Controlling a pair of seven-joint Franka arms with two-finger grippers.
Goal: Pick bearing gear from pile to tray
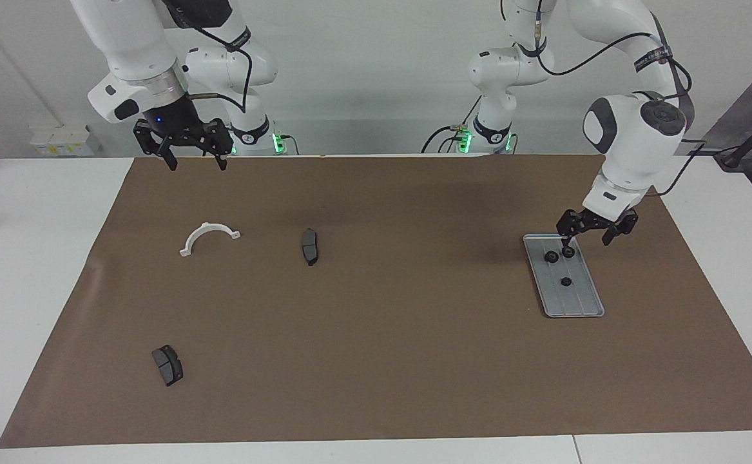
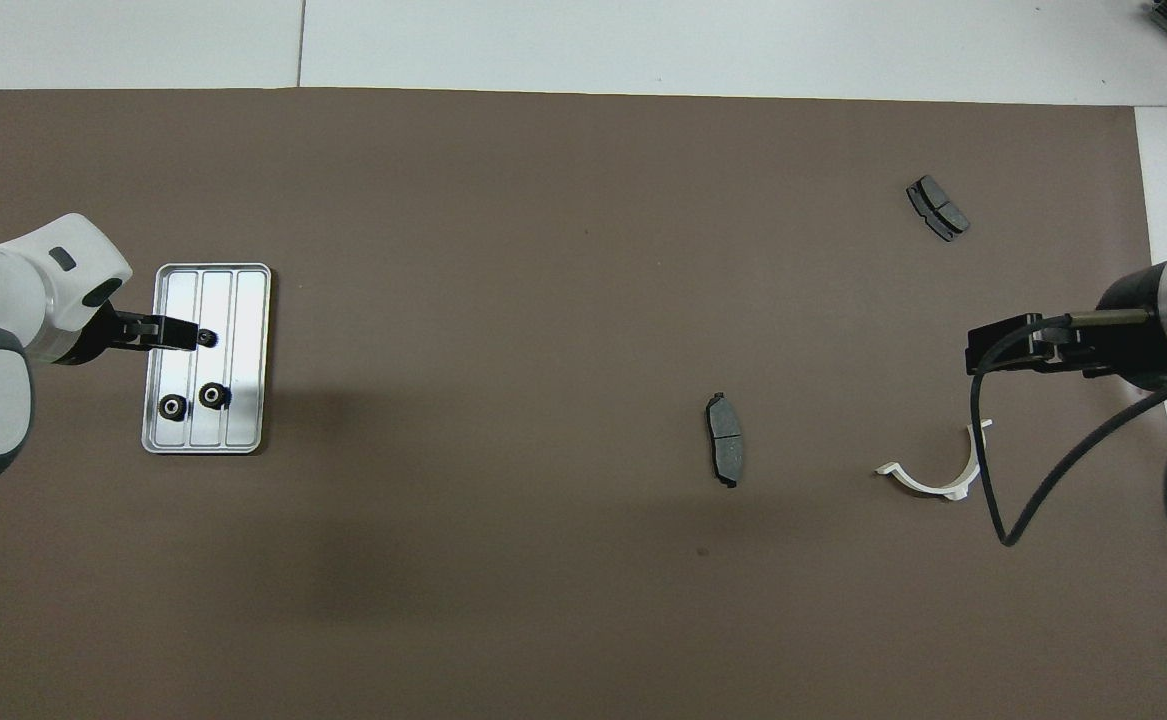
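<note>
Three small black bearing gears lie in the silver tray (image 1: 580,303) (image 2: 245,330) at the left arm's end of the mat. Two gears (image 1: 551,256) (image 1: 568,252) sit side by side at the tray's end nearer the robots. The third gear (image 1: 565,281) (image 2: 205,338) is at mid tray. My left gripper (image 1: 587,240) (image 2: 178,333) hangs open well above the tray and holds nothing. My right gripper (image 1: 194,159) (image 2: 988,345) waits open, high over the mat's edge near its base. No pile is in view on the mat.
A dark grey curved pad (image 1: 309,246) (image 2: 724,452) lies mid mat. A white half-ring bracket (image 1: 209,236) (image 2: 933,470) sits toward the right arm's end. A second dark pad (image 1: 167,365) (image 2: 937,207) lies farther from the robots there.
</note>
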